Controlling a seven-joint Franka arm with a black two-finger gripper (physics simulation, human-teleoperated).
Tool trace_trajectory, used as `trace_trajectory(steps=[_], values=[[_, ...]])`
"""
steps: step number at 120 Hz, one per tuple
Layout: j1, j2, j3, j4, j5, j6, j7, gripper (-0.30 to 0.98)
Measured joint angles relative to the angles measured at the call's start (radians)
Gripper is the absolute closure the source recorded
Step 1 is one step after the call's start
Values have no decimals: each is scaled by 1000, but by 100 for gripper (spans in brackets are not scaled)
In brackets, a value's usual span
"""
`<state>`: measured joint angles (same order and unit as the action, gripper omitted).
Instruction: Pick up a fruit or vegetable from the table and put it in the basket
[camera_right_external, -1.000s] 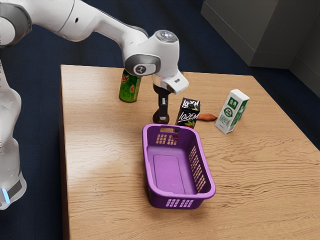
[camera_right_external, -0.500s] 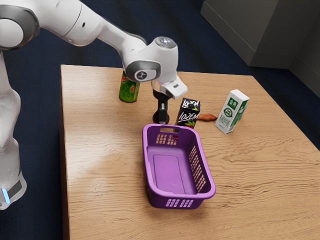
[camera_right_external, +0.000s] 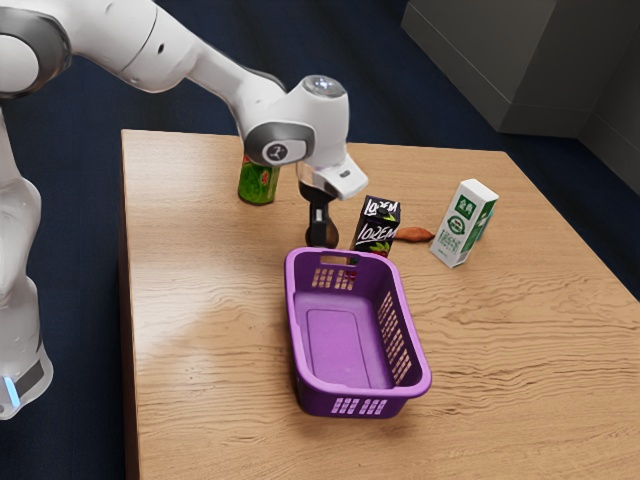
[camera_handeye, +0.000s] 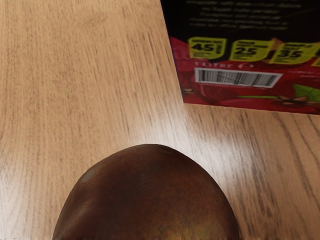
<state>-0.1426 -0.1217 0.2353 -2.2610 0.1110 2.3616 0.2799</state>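
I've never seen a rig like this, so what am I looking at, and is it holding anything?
This is a white robot arm with a black gripper lowered at a dark brown, rounded fruit or vegetable. One picture looks from the arm's side, the other from a camera on its end. The wooden table also carries a purple basket, a green can, a black carton, a green-and-white carton and something long and reddish-brown. I can't tell whether anything is held.

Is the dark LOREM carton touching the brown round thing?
Apart: the wrist view shows bare table between the carton and the round thing.
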Motion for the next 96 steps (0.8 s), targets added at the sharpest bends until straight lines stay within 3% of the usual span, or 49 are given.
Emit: trace_trajectory(steps=[87, 96], values=[[11, 39, 0, -7, -55, 21, 12, 1], [11, 39, 0, -7, -65, 22, 13, 6]])
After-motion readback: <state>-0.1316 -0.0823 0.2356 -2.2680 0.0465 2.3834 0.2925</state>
